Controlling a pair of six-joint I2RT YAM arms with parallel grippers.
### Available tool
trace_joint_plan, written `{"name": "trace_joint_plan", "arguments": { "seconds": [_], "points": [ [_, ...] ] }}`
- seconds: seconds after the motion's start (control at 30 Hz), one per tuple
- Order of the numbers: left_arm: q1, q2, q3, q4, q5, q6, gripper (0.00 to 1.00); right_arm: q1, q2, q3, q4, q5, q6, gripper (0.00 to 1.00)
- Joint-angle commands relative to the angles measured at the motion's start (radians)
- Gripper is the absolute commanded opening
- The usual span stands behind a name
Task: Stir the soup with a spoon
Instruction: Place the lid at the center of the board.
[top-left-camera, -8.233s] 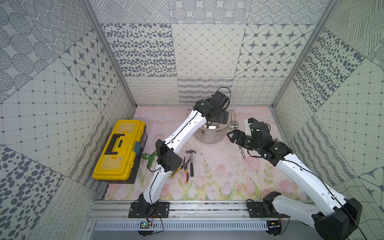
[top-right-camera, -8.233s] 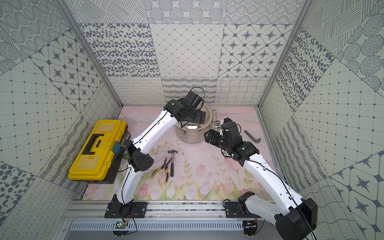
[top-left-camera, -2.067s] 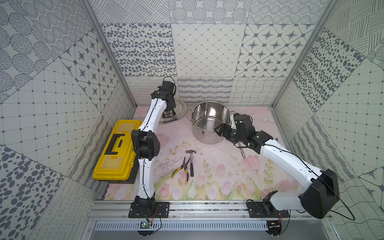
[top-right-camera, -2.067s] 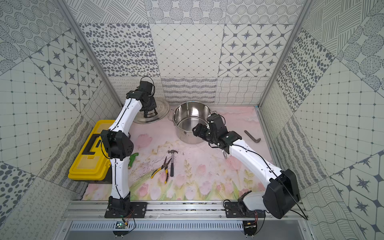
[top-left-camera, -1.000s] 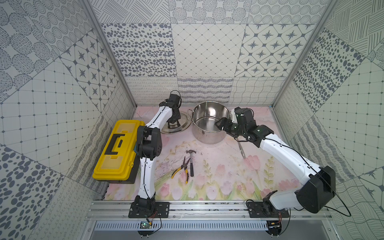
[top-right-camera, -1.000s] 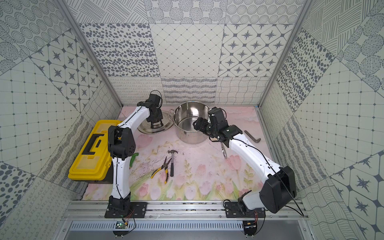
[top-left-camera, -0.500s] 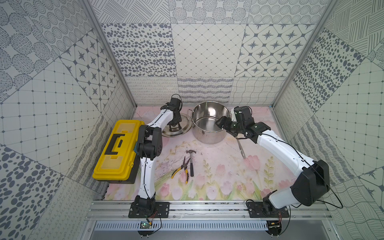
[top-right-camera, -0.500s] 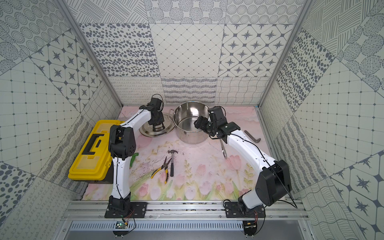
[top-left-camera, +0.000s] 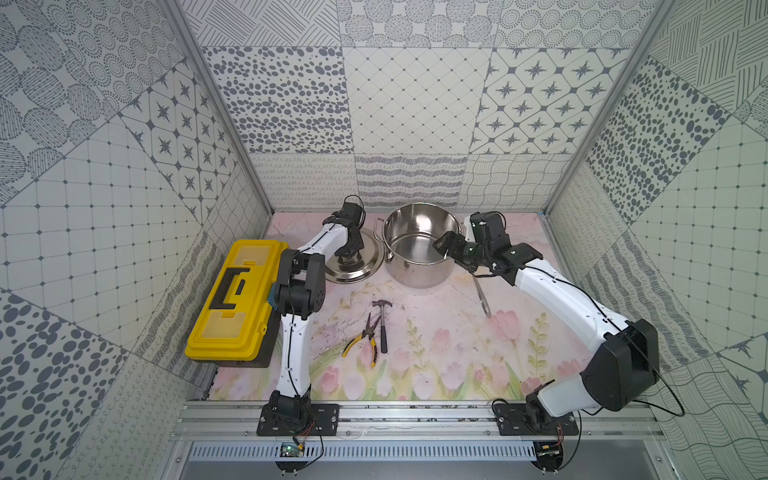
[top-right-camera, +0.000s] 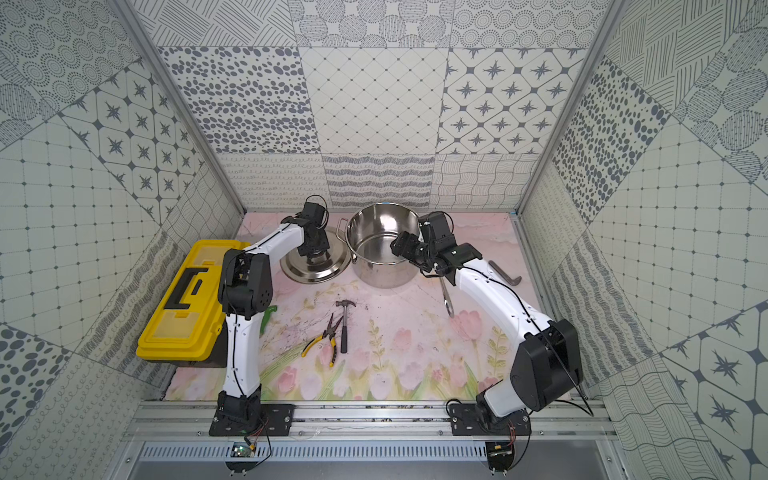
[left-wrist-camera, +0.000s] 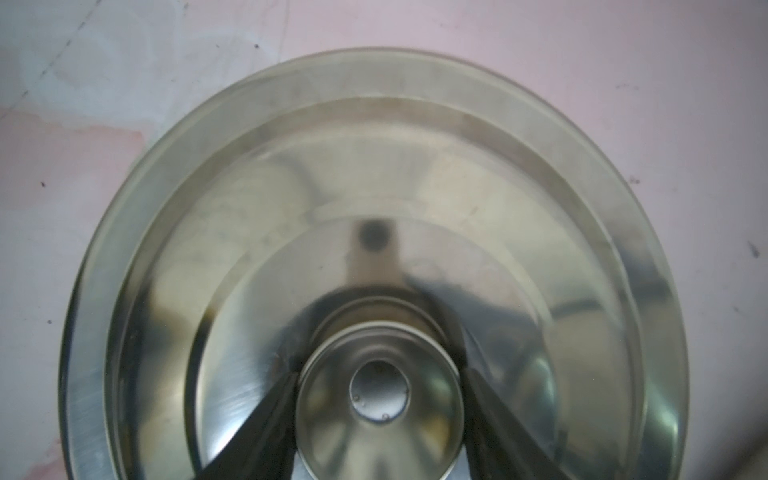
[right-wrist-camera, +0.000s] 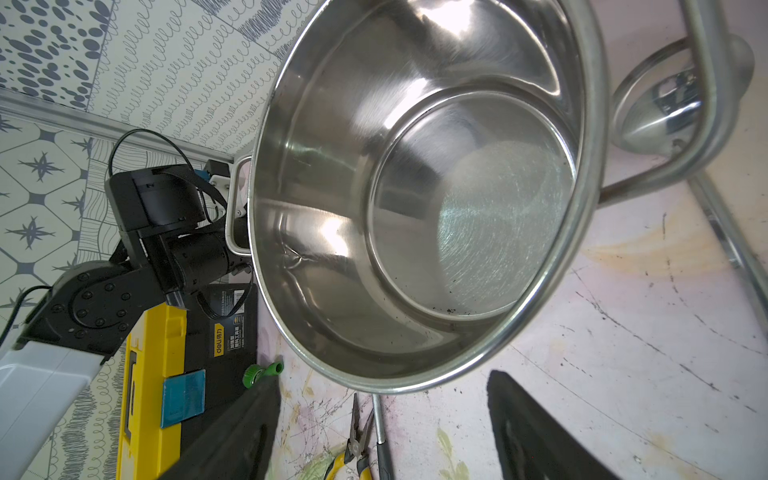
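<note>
The big, shiny stainless-steel stockpot (top-left-camera: 417, 268) stands open at the back of the floral tabletop (top-left-camera: 436, 353). I can see no liquid in it, only a bare, scuffed bottom. Its round steel lid (top-left-camera: 359, 272) lies flat on the tabletop just beside the pot, which leaves the mouth free for stirring. The left hand (top-left-camera: 347, 254) is down on the lid's knob (left-wrist-camera: 378, 399). The left wrist view shows its two black fingers (left-wrist-camera: 266, 415) partly closed and pressed against either side of that knob, so the lid looks set down but not let go. That arm stretches far forward, its elbow raised beside the yellow plastic toolbox (top-left-camera: 237, 299) and its wrist pointing straight down.

The long, thin steel ladle (top-left-camera: 482, 296) lies on the tabletop on the pot's other side, with its bowl (right-wrist-camera: 660, 116) close to the pot and its shaft partly hidden under the right arm. Nothing holds it. The right hand (top-left-camera: 446, 245) hangs at the pot's rim, raised off the tabletop. Its jaws are spread wide with nothing between them, and its wrist is rolled so the camera looks into the pot. The arm bows forward from its base, with the forearm passing above the ladle. My guess is that it needs to come down onto the ladle's handle next.
</note>
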Motion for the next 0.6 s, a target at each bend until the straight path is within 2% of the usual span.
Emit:
{"name": "trace_joint_plan", "arguments": {
  "seconds": [0.0, 0.03, 0.1, 0.17, 0.33, 0.57],
  "points": [
    [-0.001, 0.008, -0.017, -0.001, 0.002, -0.036, 0.00, -0.011, -0.009, 0.011, 0.012, -0.001, -0.018, 0.83],
    [0.000, 0.006, -0.018, -0.003, 0.001, -0.034, 0.03, -0.015, -0.013, 0.005, 0.012, -0.002, -0.016, 0.84],
    [0.000, -0.003, -0.021, -0.002, -0.001, -0.034, 0.23, -0.030, -0.021, -0.010, 0.011, -0.004, -0.013, 0.83],
    [-0.002, -0.023, -0.026, 0.004, -0.002, -0.033, 0.59, -0.053, -0.032, -0.024, 0.010, -0.002, -0.017, 0.83],
    [-0.018, -0.105, -0.024, 0.008, -0.036, -0.025, 0.98, -0.118, -0.036, -0.030, -0.024, 0.005, -0.096, 0.82],
    [-0.045, -0.251, 0.002, -0.047, -0.090, -0.059, 0.99, -0.205, -0.029, -0.054, -0.087, 0.059, -0.235, 0.81]
  ]
}}
